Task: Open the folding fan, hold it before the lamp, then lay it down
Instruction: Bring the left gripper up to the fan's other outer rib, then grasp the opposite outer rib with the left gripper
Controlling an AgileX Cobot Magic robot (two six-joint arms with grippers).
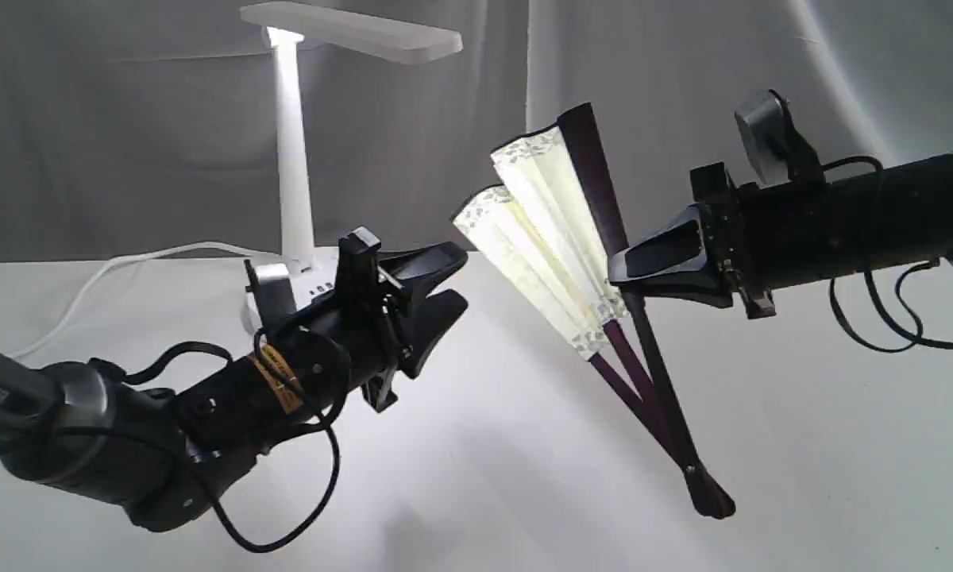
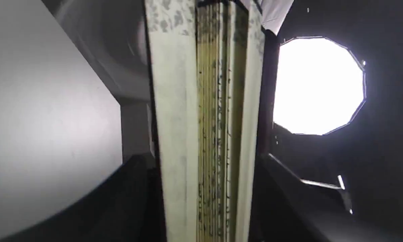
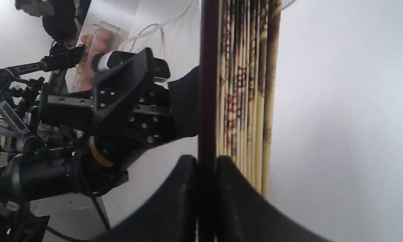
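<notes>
Exterior view, starting at the left: we see the left gripper (image 1: pixel 462 276) raised above the worktop (image 1: pixel 524 477). Its jaws are spread apart with nothing between them, and their tips are just beside the leaf edge of the folding fan (image 1: pixel 540 230). That arm covers part of the round base of the lamp (image 1: pixel 294 159), which stands lit behind it. A white cord (image 1: pixel 111 266) trails off leftward before a grey cloth backdrop (image 1: pixel 127 119). Right of the lamp and clear of its stem, the folding fan hangs tilted and only partly spread. Its pivot end is low by the worktop, and we cannot tell whether it touches. The right gripper (image 1: pixel 618 274) is clamped on the dark outer guard and hides a stretch of it. Right wrist view shows its jaws pressed on either side of that guard. Left wrist view shows a bright round light (image 2: pixel 319 85) glaring beside the pleats.
</notes>
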